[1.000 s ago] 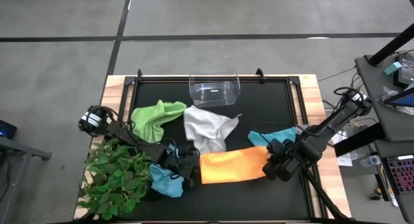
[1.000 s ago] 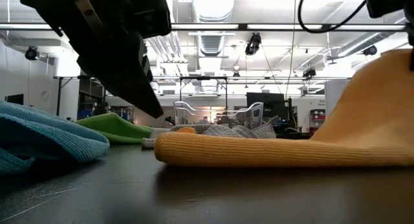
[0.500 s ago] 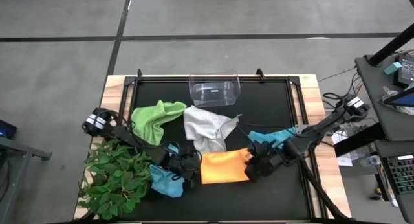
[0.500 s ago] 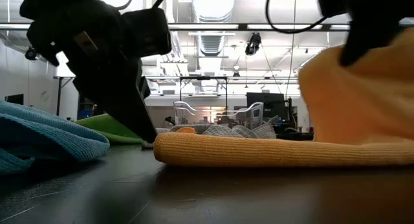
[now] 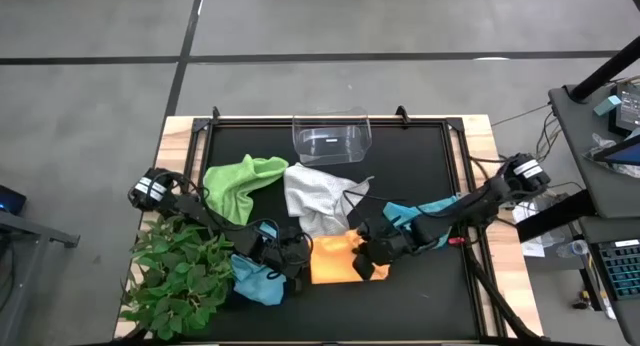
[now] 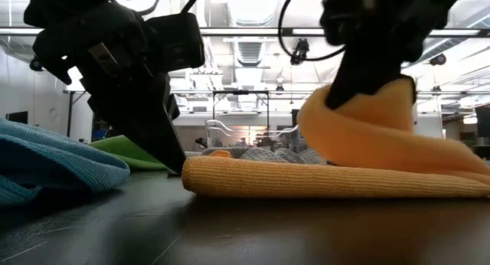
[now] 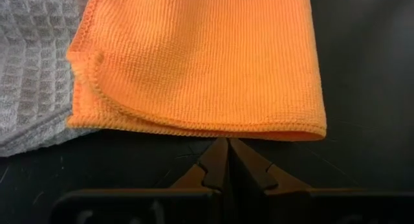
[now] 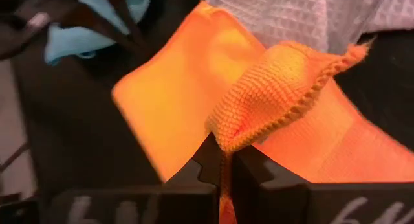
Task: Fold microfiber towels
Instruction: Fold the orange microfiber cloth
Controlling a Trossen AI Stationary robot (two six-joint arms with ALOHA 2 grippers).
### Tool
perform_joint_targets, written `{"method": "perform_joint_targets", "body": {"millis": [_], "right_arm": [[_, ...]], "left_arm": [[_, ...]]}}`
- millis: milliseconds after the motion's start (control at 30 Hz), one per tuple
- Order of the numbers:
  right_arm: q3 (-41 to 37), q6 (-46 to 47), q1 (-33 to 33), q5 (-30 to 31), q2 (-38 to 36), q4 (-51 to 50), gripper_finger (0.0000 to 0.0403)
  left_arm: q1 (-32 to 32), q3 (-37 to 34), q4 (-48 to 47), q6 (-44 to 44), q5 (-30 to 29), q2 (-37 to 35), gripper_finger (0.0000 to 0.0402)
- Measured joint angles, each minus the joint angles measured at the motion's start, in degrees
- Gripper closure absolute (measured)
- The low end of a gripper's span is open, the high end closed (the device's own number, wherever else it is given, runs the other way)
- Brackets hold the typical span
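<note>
The yellow-orange towel lies near the table's front, partly doubled over itself. My right gripper is above its right part, shut on a raised end of it. My left gripper is shut, with its tips down at the towel's left edge. The light blue towel lies left of it. Behind lie the lime green, grey-white and teal towels, each resting on the black mat. My left gripper's shut tips stand on the mat right at the orange towel's hemmed left edge, slanting down from the table's left; whether they touch the cloth, I cannot tell. My right gripper pinches the towel's hemmed right end between its two fingers, slanting down from the table's right. That end is lifted and curls over the lower layer, which lies flat on the mat.
A clear plastic bin stands at the table's far edge. A leafy green plant fills the near left corner beside my left arm. Bare black mat shows at the near right.
My right gripper has travelled toward the table's left and a little down, carrying the orange towel's right end over the rest. The towel, spread long before, is now folded over to about half its length; its left end has stayed in place.
</note>
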Motion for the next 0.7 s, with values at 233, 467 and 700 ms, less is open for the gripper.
{"method": "perform_joint_targets", "body": {"millis": [233,467,700], "right_arm": [[2.36,-5.15,-2.09,0.0,4.96,3.68,0.0392],[6.73,-9.63,-2.82,-0.01,8.76,3.77,0.0336],[12.17,-16.45,-3.07,-0.2,12.83,3.39,0.0273]], "left_arm": [[0.0,0.0,0.39,0.02,-0.17,0.0,0.0402],[0.0,0.0,1.67,0.07,-0.24,0.0,0.0402],[0.0,0.0,1.64,0.07,-0.28,0.0,0.0402]]}}
